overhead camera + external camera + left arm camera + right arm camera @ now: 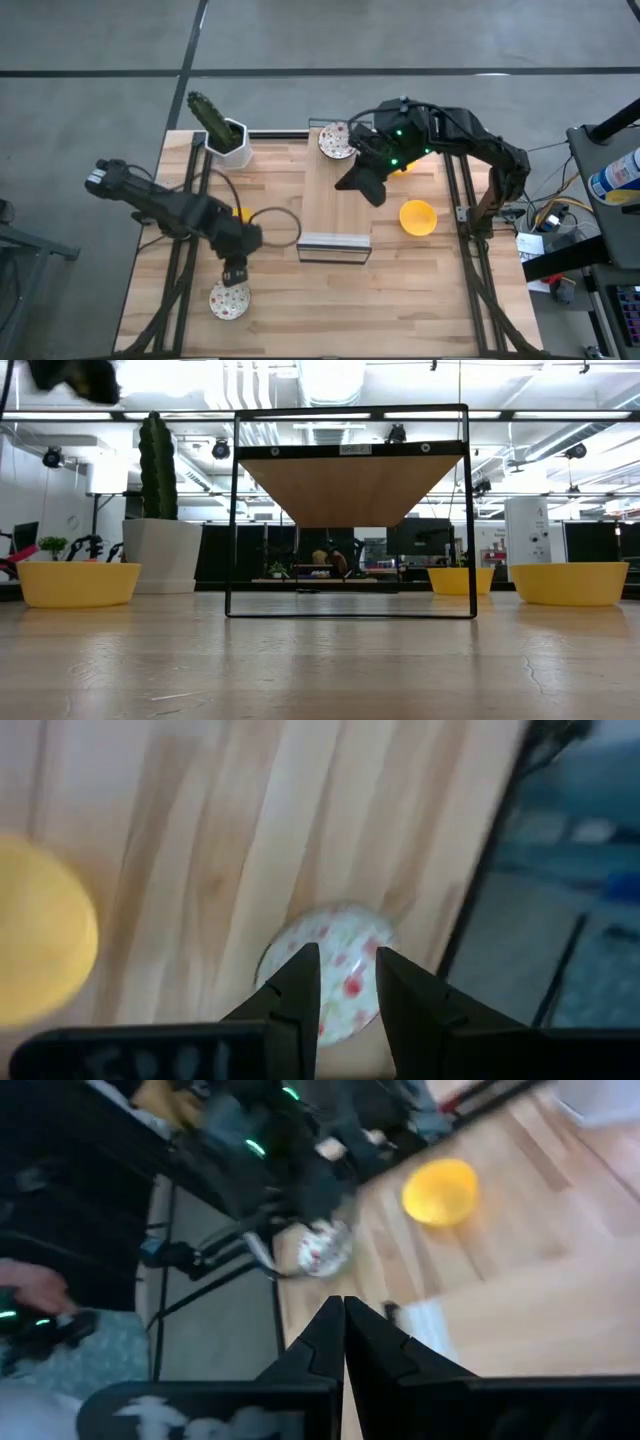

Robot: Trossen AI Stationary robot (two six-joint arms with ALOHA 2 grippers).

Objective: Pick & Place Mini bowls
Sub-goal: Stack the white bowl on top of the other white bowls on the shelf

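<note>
Wood planking makes up the table (400, 290), pale and striped with grain, with a grey concrete floor (100, 40) around it. At its middle stands a thin black frame (350, 510) carrying a level wooden panel. From table height the room behind is an open workshop: ceiling pipes, strip lights and desks far off.

The left gripper (234, 275) hangs over the near left part of the table, just above a speckled mini bowl (229, 301); its fingers (300, 990) are a little apart and hold nothing, the bowl showing between them. A yellow mini bowl (244, 214) peeks out beside that arm.

The right gripper (362, 181) is at the far middle, its fingers pressed together and empty. A second speckled bowl (335, 140) sits at the far edge just beside that arm, another yellow bowl (418, 217) lies near the right edge, and a bit of yellow (403, 168) shows under the arm.

A white planter with a cactus (222, 135) stands at the far left corner.
</note>
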